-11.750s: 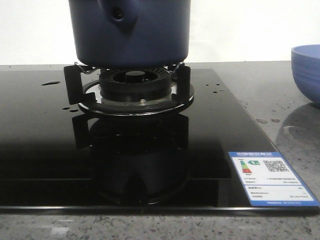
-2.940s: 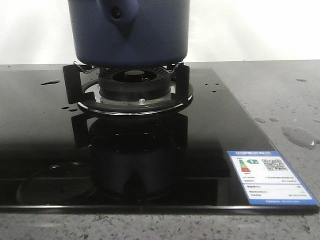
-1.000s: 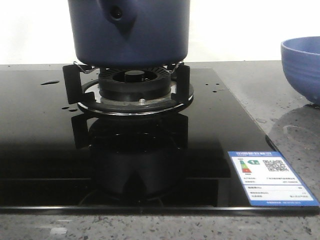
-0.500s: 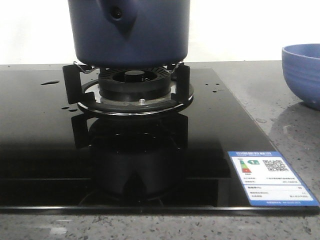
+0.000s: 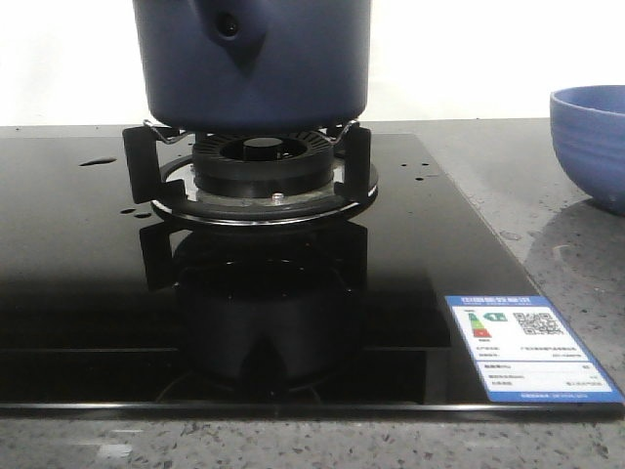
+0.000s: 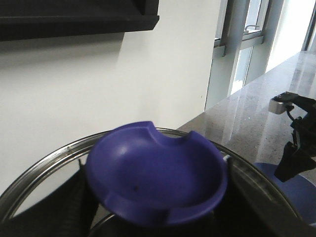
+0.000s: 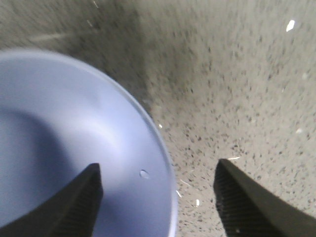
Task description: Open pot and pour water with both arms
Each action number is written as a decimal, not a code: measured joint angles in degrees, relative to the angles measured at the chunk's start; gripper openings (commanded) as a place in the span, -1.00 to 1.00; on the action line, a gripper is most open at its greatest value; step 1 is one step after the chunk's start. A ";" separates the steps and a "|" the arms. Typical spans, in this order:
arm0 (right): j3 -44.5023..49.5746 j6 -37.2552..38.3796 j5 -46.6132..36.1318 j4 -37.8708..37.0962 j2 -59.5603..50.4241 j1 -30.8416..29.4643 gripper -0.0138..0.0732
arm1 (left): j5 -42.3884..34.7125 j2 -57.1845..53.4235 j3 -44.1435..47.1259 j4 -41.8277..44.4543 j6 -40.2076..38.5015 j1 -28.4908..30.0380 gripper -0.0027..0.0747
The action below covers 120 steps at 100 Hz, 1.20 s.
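Navy enamel pot [image 5: 252, 63] sits on the burner [image 5: 262, 174], probably heavy and slick. Left gripper [image 6: 153, 217] holds the lid [image 6: 157, 183] by its knob; right gripper [image 7: 158, 197] straddles the bowl [image 7: 69, 148] rim, fingers apart.

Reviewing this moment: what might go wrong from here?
1. The right hand straddles the rim of the bowl with its fingers apart. A grip on so thin a rim may slip or tip the bowl.
2. The left hand holds the lid aloft by its knob. If that slips, the lid could fall.
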 measured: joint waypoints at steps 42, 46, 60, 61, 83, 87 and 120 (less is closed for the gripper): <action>-3.17 -1.60 1.52 4.02 -8.25 -0.01 0.39 | -1.00 6.15 -0.05 0.18 1.36 -5.24 0.08; -3.17 -1.73 1.52 4.06 -8.81 -0.01 0.39 | -1.10 6.66 -0.05 0.50 1.84 -5.38 0.08; -3.17 -2.07 1.65 4.15 -10.27 -0.01 0.39 | -1.23 8.12 -0.05 0.91 2.40 -5.49 0.08; -3.17 -2.07 1.65 4.15 -10.32 -0.01 0.39 | -1.23 8.14 -0.05 1.02 2.50 -5.49 0.08; -3.17 -2.07 1.65 4.19 -10.48 -0.01 0.39 | -0.62 10.42 -0.05 2.98 2.62 -5.49 0.08; -3.17 -2.07 1.65 4.19 -10.48 -0.01 0.39 | -0.62 10.44 -0.05 3.56 2.75 -5.64 0.08; -3.17 -2.07 1.65 4.19 -10.48 -0.01 0.39 | -0.16 10.44 -0.14 5.11 2.97 -5.62 0.08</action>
